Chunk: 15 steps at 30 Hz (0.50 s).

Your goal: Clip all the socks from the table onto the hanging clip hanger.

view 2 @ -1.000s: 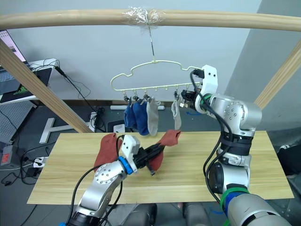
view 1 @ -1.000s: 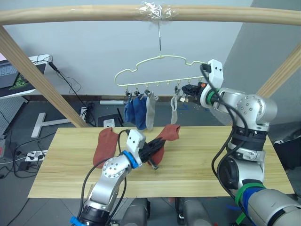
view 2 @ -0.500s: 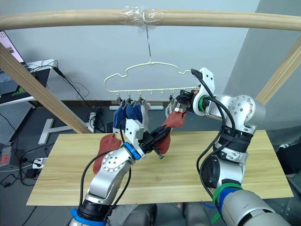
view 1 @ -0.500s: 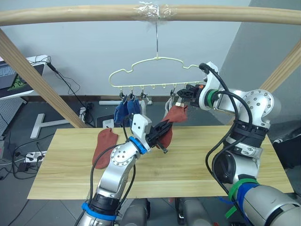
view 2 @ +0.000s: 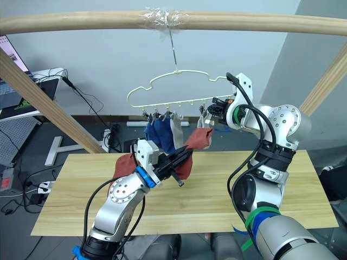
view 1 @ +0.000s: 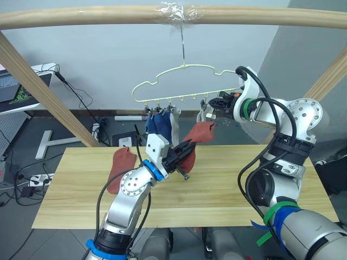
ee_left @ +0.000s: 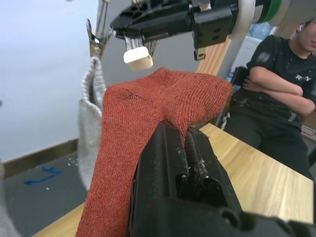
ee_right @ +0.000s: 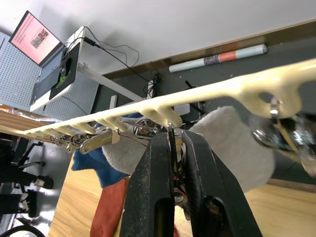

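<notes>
- Compared with half a second ago, the hanger has swung back toward the right of the frame, and the blue and grey socks under it hang straighter again.
- The left gripper has hardly moved since then; it still clenches a rust-red sock, holding it up off the desk at centre frame.
- That sock's top end reaches up to just beside the right gripper, right under the hanger's right-hand clips.
- The right gripper sits at the hanger's right end, upper right of centre; in its wrist view the jaws are pinched together on a small metal clip.
- In the left wrist view the sock's cuff lies just below the right gripper's tip and a pale clip pad, close but not visibly touching.
- Two blue socks and a grey sock hang from clips left of centre; another grey sock hangs by the right gripper.
- The second rust-red sock lies flat on the desk at the left, near the back edge.
- The desk's right half is bare wood, with open room there and along the front edge.
- A person with folded arms sits beyond the desk in the left wrist view.
</notes>
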Tool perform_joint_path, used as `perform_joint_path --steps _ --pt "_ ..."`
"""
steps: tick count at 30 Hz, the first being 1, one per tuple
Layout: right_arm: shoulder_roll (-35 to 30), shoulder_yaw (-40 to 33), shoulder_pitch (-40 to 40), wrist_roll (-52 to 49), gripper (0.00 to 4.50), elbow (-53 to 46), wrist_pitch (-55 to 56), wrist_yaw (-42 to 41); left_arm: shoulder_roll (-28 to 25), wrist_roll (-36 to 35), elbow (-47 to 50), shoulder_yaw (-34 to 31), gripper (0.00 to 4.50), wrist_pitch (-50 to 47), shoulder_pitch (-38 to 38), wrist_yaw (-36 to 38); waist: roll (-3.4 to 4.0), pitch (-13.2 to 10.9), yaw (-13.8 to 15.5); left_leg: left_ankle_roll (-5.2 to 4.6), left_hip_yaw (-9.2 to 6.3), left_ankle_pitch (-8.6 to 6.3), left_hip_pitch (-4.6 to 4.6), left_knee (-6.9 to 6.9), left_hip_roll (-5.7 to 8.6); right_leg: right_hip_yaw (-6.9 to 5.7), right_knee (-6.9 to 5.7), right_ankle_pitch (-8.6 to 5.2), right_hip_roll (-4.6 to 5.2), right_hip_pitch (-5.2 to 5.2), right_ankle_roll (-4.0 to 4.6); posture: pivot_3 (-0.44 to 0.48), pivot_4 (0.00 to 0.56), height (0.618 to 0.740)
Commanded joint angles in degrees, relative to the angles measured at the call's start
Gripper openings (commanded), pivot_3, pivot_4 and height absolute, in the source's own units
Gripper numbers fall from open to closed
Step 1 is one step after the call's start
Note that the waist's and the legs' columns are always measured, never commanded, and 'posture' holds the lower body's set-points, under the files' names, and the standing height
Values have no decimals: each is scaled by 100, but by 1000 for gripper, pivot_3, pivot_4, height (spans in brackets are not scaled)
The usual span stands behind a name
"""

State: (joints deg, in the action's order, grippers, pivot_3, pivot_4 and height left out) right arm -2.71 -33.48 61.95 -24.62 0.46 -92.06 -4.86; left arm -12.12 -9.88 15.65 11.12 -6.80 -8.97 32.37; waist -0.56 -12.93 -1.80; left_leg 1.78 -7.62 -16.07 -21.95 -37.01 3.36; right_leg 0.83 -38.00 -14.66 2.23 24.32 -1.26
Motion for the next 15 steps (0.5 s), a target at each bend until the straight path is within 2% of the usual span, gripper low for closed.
perform_joint_path --steps 1,15 --pt "-27 -120 101 -157 3 31 -44 60 79 29 176 48 28 159 -107 -99 0 0 0 0 0 0 0 0 0 0 1 0 0 0 0 -5 233 740" --pt "24 -270 68 -832 3 122 -44 479 269 52 -28 85 28 198 -345 -247 0 0 -2 0 2 0 -1 -1 0 1 -1 0 0 0 0 -11 230 740"
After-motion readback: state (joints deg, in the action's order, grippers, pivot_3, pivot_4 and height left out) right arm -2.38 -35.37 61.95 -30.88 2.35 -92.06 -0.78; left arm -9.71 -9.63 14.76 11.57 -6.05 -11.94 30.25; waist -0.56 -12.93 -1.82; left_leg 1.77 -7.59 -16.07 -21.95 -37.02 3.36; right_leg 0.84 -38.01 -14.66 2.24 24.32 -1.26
